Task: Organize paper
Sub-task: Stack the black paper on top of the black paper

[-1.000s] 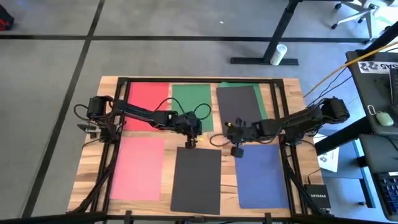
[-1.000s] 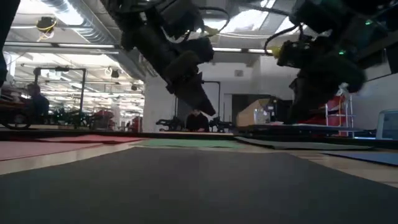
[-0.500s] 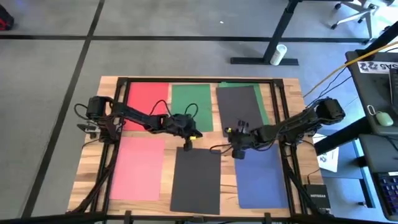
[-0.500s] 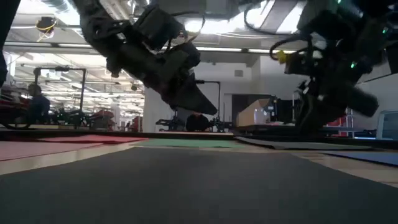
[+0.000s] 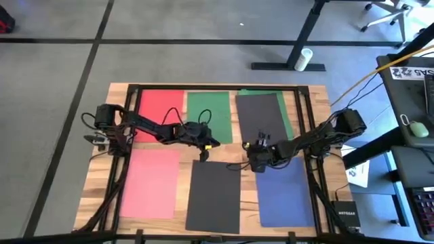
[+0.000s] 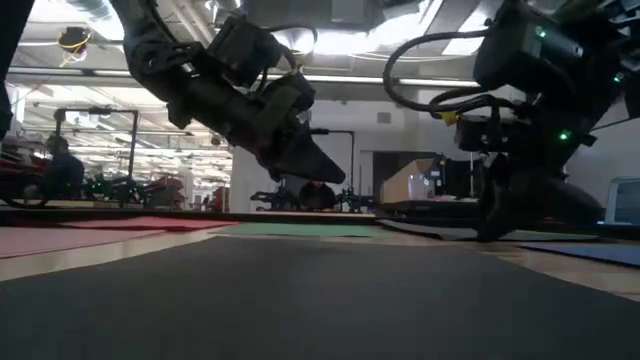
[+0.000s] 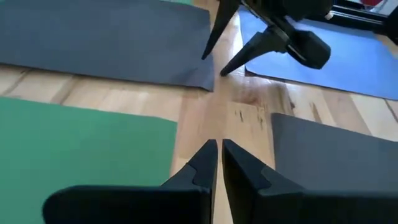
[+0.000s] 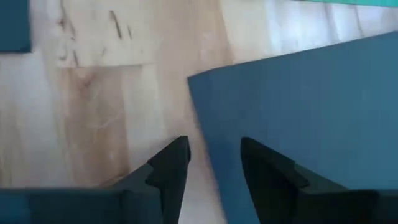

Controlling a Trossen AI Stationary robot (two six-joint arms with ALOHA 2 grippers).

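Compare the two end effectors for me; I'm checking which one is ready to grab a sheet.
The left end effector has its fingers nearly together over bare wood between the green sheet and a dark grey sheet. The right end effector is open, straddling the far dark grey sheet's edge at its corner. Both point down near the table's middle.

Wooden table (image 5: 102, 173) holds seven sheets in two rows. Far row: red sheet (image 5: 159, 112), green sheet (image 5: 207, 108), dark grey sheet (image 5: 261, 115) lying over a second green sheet (image 5: 286, 118) that shows at its right edge. Near row: pink sheet (image 5: 149, 183), another dark grey sheet (image 5: 213, 196), blue sheet (image 5: 288, 196). Left arm reaches in from the left edge; left gripper (image 5: 203, 155) sits over bare wood between the green sheet and the near dark grey one. Right arm comes in from the right; right gripper (image 5: 256, 166) is at the far dark grey sheet's near-left corner. Grippers are near each other, apart. Finger state unreadable from above.
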